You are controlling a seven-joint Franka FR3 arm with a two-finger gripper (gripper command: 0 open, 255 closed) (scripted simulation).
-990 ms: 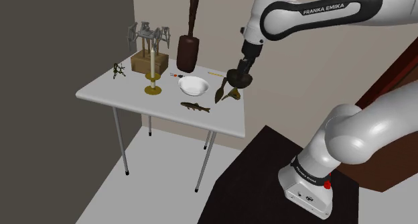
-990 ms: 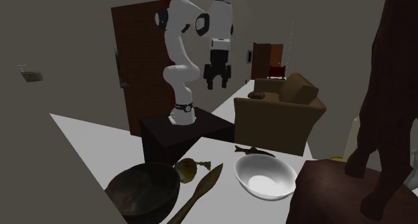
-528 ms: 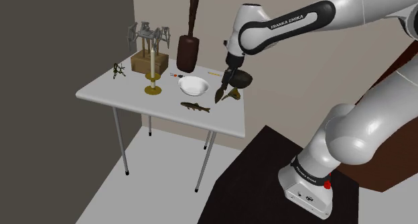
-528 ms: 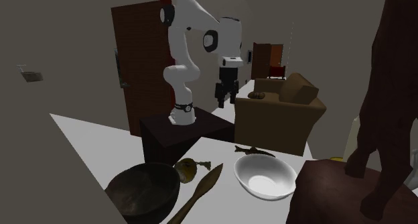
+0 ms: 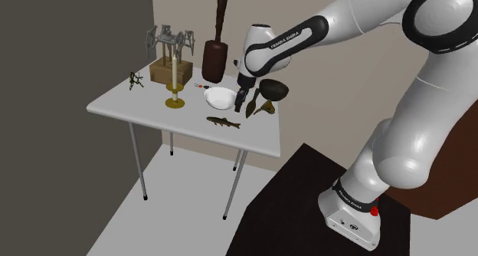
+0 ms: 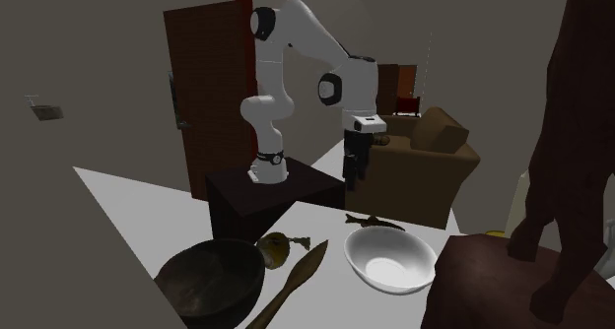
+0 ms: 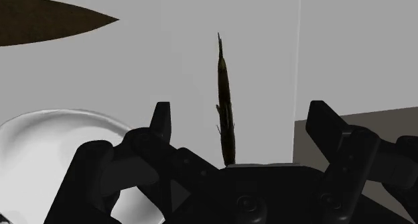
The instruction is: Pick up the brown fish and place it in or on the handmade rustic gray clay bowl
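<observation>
Having dropped closer over the fish (image 5: 223, 122); pincer (image 5: 239, 108) spread wide, empty

A pale table (image 5: 145, 107) on thin metal legs carries a brown fish (image 5: 223, 122) near its nearer edge in the shoulder view. A white bowl (image 5: 217, 99) sits just behind the fish. Also on the table are a candlestick (image 5: 175, 93), a dark bowl (image 5: 273, 88), a wooden box (image 5: 167, 70) and a small dark figurine (image 5: 137, 80).

Fish (image 7: 224, 75), one end hidden behind end effector (image 7: 241, 115), white bowl (image 7: 40, 142) partly covered by it
</observation>
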